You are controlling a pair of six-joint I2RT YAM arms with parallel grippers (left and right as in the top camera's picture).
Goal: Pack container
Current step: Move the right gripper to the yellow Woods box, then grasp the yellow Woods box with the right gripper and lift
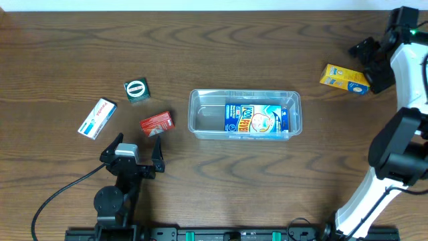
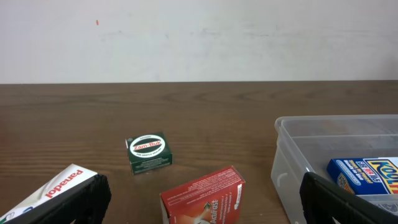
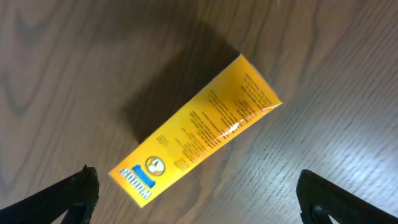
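The clear plastic container (image 1: 245, 114) sits mid-table with a blue box (image 1: 257, 120) lying inside; it also shows at the right of the left wrist view (image 2: 292, 155). A red box (image 1: 156, 123) lies left of it, just ahead of my open, empty left gripper (image 1: 137, 148); in the left wrist view the red box (image 2: 202, 198) lies between the fingers' line of sight. My right gripper (image 1: 370, 63) is open above the table next to a yellow box (image 1: 344, 79), which lies in the middle of the right wrist view (image 3: 199, 127).
A green box (image 1: 137, 90) and a white Panadol box (image 1: 97, 118) lie left of the red box; both show in the left wrist view, green (image 2: 148, 152) and white (image 2: 53, 186). A pale wall stands behind the table's far edge.
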